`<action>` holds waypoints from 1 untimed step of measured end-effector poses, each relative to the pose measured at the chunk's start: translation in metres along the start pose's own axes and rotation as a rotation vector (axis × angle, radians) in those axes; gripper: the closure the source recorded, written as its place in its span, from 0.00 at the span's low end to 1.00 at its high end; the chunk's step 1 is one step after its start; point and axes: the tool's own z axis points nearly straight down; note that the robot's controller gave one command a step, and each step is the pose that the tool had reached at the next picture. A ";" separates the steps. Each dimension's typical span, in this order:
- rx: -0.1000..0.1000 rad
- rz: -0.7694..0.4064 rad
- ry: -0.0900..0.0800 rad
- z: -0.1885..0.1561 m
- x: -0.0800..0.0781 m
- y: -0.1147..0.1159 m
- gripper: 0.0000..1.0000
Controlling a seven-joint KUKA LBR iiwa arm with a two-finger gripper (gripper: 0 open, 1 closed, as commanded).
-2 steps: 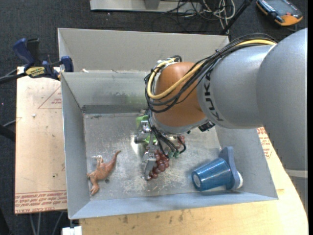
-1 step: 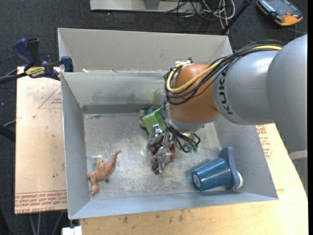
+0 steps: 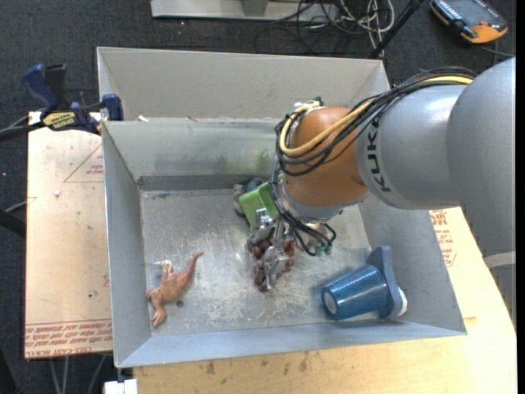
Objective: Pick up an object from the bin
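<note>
Camera view is looking down into the grey bin (image 3: pixel 123 220), with the arm (image 3: pixel 459 146) reaching in from the right. Its orange cover (image 3: pixel 324 158) and looping cables (image 3: pixel 361 113) are masking much of the floor's middle and rear. Low at the centre of the floor the gripper (image 3: pixel 271 261) is hanging tip-down, right at a dark reddish-brown thing (image 3: pixel 264 281). That thing is small, tangled-looking and hard to read, its shape blurring into the metal parts above it. Whether the gripper is apart, together or clamped on it cannot be told, nor whether they are touching. Behind the wrist a green thing (image 3: pixel 254 199) is poking out to the left near the back wall, most of it covered by the orange cover. At the front right a blue cup (image 3: pixel 354 294) is lying on its side, mouth facing left, close to the right wall. A paler blue piece is rising at its far end, possibly part of the cup. At the front left an orange-tan toy dinosaur (image 3: pixel 172 284) is lying flat, well apart from the gripper and near the left wall. Bare floor is lying open between the dinosaur and the gripper, and along the left rear.
</note>
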 end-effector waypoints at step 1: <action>0.007 -0.020 0.001 -0.035 0.000 -0.003 1.00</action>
